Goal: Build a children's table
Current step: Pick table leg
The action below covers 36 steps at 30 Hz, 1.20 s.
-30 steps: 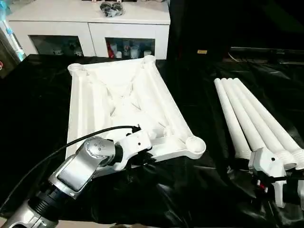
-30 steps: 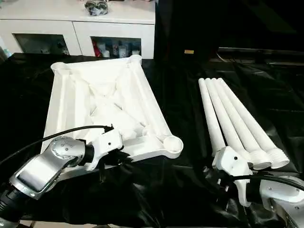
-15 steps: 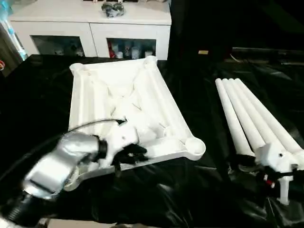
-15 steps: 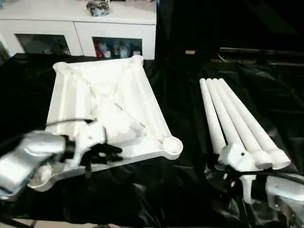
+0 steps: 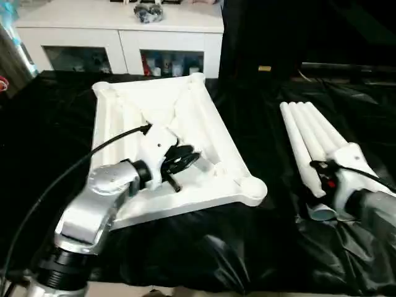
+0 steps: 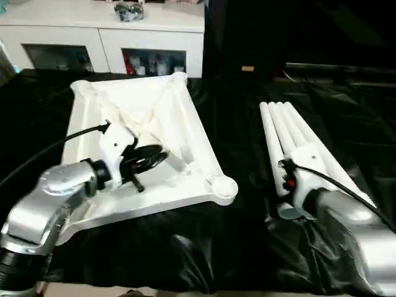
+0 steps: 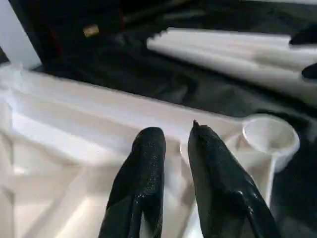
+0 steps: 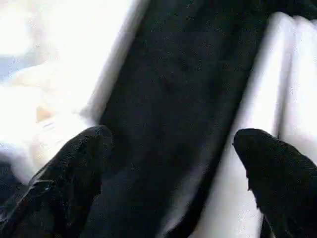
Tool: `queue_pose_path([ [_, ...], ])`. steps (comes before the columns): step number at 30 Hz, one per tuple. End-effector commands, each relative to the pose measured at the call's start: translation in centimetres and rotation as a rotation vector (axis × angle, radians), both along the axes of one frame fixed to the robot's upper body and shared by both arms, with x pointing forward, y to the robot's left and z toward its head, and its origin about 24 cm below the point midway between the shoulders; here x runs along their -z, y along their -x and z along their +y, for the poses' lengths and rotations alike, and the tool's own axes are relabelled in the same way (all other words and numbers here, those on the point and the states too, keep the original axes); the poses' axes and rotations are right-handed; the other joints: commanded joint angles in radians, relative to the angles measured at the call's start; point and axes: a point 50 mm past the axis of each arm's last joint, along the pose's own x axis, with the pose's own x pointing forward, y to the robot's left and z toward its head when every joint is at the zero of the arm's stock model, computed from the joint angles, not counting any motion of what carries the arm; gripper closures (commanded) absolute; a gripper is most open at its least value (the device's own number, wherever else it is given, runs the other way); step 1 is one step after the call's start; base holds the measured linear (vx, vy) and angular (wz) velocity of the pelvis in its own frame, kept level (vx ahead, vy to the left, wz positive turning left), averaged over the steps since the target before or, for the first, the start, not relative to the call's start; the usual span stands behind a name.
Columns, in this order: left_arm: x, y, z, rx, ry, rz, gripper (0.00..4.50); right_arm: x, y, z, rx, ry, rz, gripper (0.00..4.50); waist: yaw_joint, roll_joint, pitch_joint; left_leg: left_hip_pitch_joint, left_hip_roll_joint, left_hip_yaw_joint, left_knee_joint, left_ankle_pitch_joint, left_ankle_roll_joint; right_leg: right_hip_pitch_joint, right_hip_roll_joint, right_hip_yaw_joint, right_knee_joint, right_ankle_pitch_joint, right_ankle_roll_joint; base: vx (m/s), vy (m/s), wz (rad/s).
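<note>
1 table top (image 5: pixel 185 111), 4 legs (image 5: pixel 309 133), 2 tools.

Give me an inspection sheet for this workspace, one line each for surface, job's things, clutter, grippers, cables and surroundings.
Surface: black wrinkled sheet covering the work area.
Job's things: white table top lying underside up, ribs and round corner sockets showing; four white legs lying side by side to its right, none fitted yet.
Clutter: nothing seen on the sheet.
Grippers: left gripper over the table top's underside, fingers close together with a narrow gap, holding nothing; right gripper open at the near ends of the legs, fingers wide apart.
Cables: black cable running along the left arm; another on the right arm.
Surroundings: white cabinet with glass doors behind, a dark object on top.
</note>
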Motion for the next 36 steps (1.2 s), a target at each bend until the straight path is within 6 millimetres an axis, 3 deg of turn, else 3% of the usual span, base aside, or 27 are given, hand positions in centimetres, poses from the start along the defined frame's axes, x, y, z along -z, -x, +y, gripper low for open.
queue_pose_path([
  [1, -0.3, 0.3, -0.5, 0.035, 0.000, -0.008, 3.19, 0.2, -0.7, -0.6, 0.088, 0.029, 0.027, 0.00, 0.002, -0.015, -0.053, 0.020, 0.076, -0.035, -0.094, -0.170, -0.010, 0.018, -0.033, 0.019, -0.064, -0.141, -0.220, 0.000, 0.000, 0.00],
  [8, 0.0, 1.3, -0.8, 0.153, -0.012, 0.053, 2.69, 0.0, -2.8, -1.0, 0.174, 0.041, 0.085, 0.00, 0.007, -0.008, -0.060, 0.022, 0.072, -0.026, -0.080, -0.053, 0.029, 0.021, -0.028, 0.017, -0.046, 0.017, -0.266, 0.000, 0.000, 0.00],
  [12, 0.1, 1.8, -0.6, 0.201, -0.055, 0.058, 2.28, 0.3, -3.7, -1.0, 0.162, 0.035, 0.124, 0.00, 0.009, -0.013, -0.056, 0.024, 0.074, -0.024, -0.084, -0.097, 0.021, 0.020, -0.031, 0.017, -0.049, -0.042, -0.272, 0.000, 0.000, 0.00],
  [19, -0.2, 2.8, -0.7, 0.293, -0.074, 0.100, 2.28, 1.1, -4.7, -1.2, 0.213, 0.065, 0.177, 0.00, 0.012, -0.010, -0.054, 0.025, 0.073, -0.020, -0.085, -0.122, -0.009, 0.016, -0.030, 0.019, -0.050, -0.079, -0.270, 0.000, 0.000, 0.00],
  [24, 0.1, 2.9, -0.9, 0.304, -0.078, 0.124, 2.28, 1.4, -5.1, -1.1, 0.233, 0.060, 0.211, 0.00, 0.013, -0.017, -0.053, 0.022, 0.073, -0.020, -0.087, -0.149, -0.019, 0.016, -0.029, 0.021, -0.051, -0.119, -0.259, 0.000, 0.000, 0.00],
  [28, 0.1, 3.0, -0.8, 0.300, -0.085, 0.129, 2.28, 2.1, -5.0, -1.0, 0.233, 0.039, 0.271, 0.00, 0.013, -0.017, -0.052, 0.021, 0.072, -0.020, -0.088, -0.162, -0.026, 0.013, -0.029, 0.021, -0.052, -0.145, -0.253, 0.000, 0.000, 0.00],
  [36, -0.1, 3.0, -0.7, 0.308, -0.083, 0.140, 2.28, 2.4, -4.9, -0.7, 0.222, -0.032, 0.343, 0.00, 0.014, -0.020, -0.055, 0.020, 0.072, -0.018, -0.085, -0.120, -0.015, 0.015, -0.028, 0.020, -0.048, -0.093, -0.261, 0.000, 0.000, 0.00],
])
